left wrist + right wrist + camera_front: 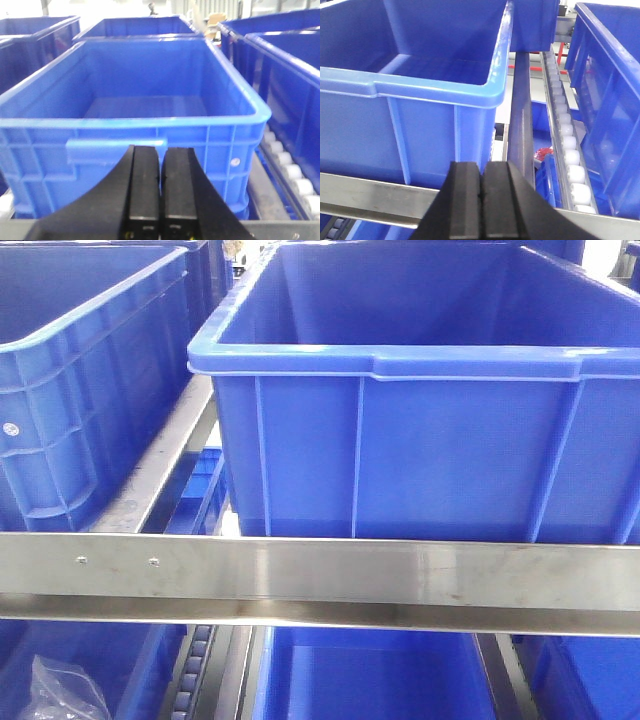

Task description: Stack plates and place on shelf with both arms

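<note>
1. The shelf [320, 575] filled the front view as a brushed steel rack, its flat front rail running across the frame with two small fasteners near its left end.
2. A large blue crate [430, 390] stood on the shelf just behind the rail, open-topped and showing nothing inside; a second blue crate [70, 390] stood to its left, the two apart with a steel side rail between them.
3. More blue crates [370, 675] sat on the level below the rail.
4. In the right wrist view a track of white rollers [567, 145] ran back alongside a crate.
5. The left gripper [161, 192] hung before a crate wall, its black fingers pressed nearly together with only a thin slit between them and nothing held.
6. The right gripper [482, 200] hung over the front rail, fingers meeting, also holding nothing.
7. A crumpled clear bag [60, 690], possibly plastic wrap, lay in the lower left crate.
8. The plates appeared in none of the three views.
</note>
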